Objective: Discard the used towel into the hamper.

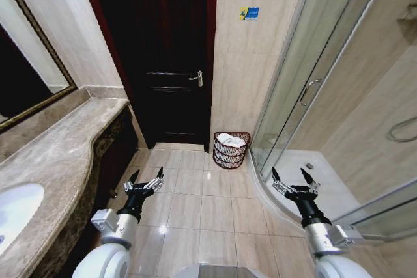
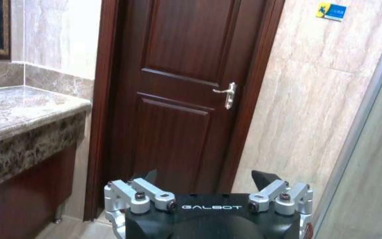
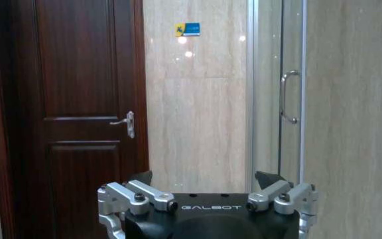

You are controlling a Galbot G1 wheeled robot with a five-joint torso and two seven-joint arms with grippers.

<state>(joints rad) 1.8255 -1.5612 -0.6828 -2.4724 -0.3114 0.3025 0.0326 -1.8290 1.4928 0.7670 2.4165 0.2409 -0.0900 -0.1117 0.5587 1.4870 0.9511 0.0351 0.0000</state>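
against the far tiled wall, between the dark door and the glass shower enclosure, stands the hamper, and something white already lies inside it. i take that for the towel, though i can't be sure from here.

my left gripper hangs low over the floor tiles on the vanity counter side, jaws spread and empty. my right gripper mirrors it by the curved shower base, also spread wide with nothing between the fingers. both are well apart from the hamper.

as i read it, the drop looks finished, or else no towel is in hand at all. to do this step well, i'd hold both arms tucked low and centred, away from the glass and the counter edge, and check that the white cloth sits fully below the rim rather than draped over it.
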